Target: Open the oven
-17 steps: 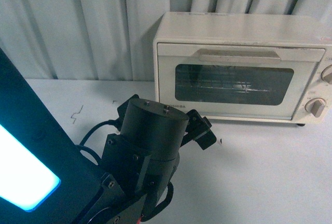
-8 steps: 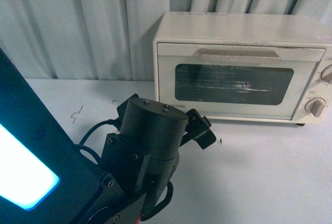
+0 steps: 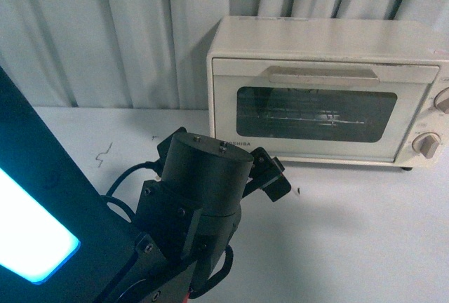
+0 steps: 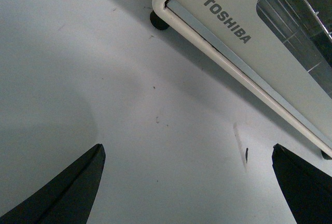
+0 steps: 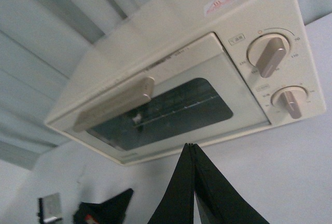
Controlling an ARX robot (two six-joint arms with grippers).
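Looks rigid and smooth, door [image 3: 224, 117] likely light: oven [image 3: 323, 36] ahead of wide-spread left pincer [image 4: 188, 148] and pinched-shut, empty right pincer [image 5: 191, 146]; best hooked at bar handle [image 3: 324, 73], up ahead of both

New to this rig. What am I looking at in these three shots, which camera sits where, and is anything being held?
This is a robot with two arms, each ending in a two-finger end effector, facing a white table. The front view comes from a camera on the robot's body. It shows the oven at the back of the table with its door closed, and the left arm as a dark cylinder in front of it. The other two pictures come from cameras on the wrists. In the left wrist view, the left end effector is open, fingers wide apart over bare table near the oven's lower front edge. In the right wrist view, the right end effector is shut on nothing and points toward the oven's front. Nothing is held.
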